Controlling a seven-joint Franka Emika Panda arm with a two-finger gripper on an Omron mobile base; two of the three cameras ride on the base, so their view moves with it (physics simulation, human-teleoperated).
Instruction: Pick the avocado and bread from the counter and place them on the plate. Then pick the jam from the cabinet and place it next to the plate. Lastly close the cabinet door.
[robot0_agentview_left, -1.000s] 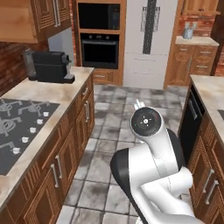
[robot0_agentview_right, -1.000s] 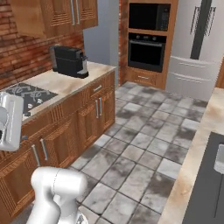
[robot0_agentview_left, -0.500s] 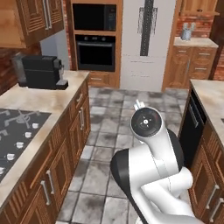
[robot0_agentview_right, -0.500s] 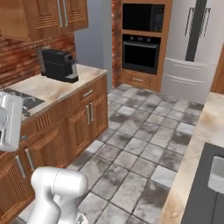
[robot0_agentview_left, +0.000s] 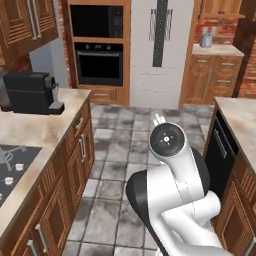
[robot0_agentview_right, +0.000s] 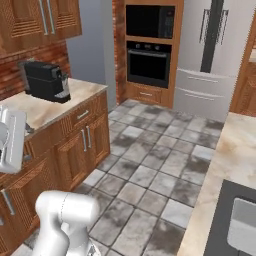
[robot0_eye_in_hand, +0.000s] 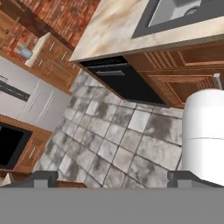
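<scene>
- Driving, not grabbing: whole picture shifted from a second ago, so rolling on down the kitchen floor (robot0_agentview_left: 125, 150).
- Coffee machine (robot0_agentview_left: 32, 92) at the back edge of the left tabletop (robot0_agentview_left: 45, 130), looking bigger and nearer now.
- Hob (robot0_agentview_left: 10, 167) slipping off toward the lower left of the left base view.
- Jaws spread wide with nothing between, pointing at floor tiles beside the sink (robot0_eye_in_hand: 175, 11).
- Likely meaning: first step not begun; avocado, bread and plate yet to be reached.

open tiled aisle (robot0_agentview_left: 125, 165), counter (robot0_agentview_left: 35, 135) flanking
</scene>
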